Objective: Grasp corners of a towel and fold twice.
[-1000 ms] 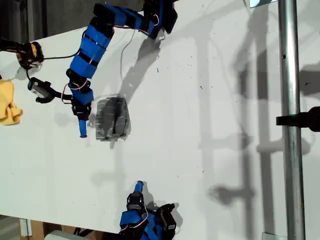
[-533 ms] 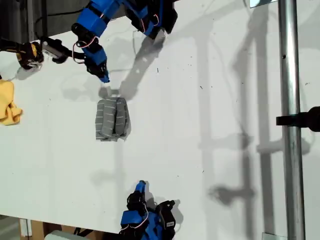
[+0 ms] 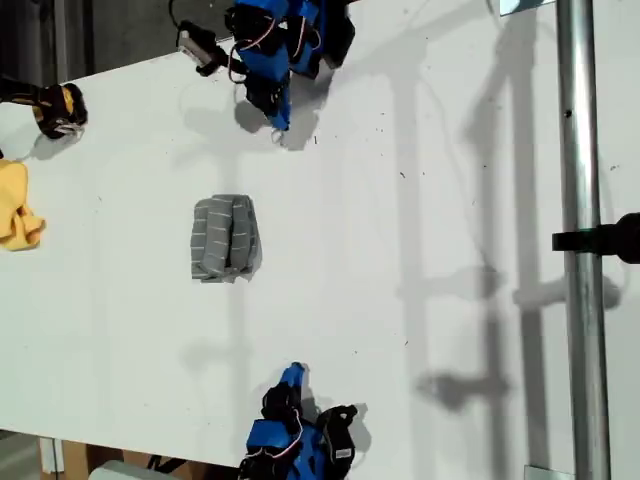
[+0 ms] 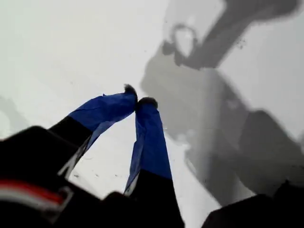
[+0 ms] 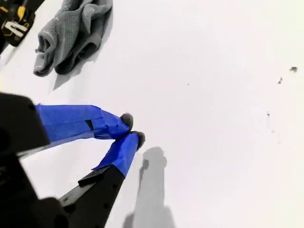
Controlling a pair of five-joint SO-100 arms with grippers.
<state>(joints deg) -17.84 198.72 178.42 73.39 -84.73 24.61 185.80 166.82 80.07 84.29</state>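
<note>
Towel (image 3: 225,238) lies folded, left of centre in the exterior view, on the table (image 3: 420,330). My second gripper (image 5: 133,128), pressed together, sees it; my first gripper (image 4: 137,101), also closed, shows only shadowed table.

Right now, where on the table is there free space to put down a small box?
The widest bare patch lies between the folded towel and the metal pole. The exterior view's left edge is crowded by the yellow cloth. An arm sits at each table edge, top and bottom.
</note>
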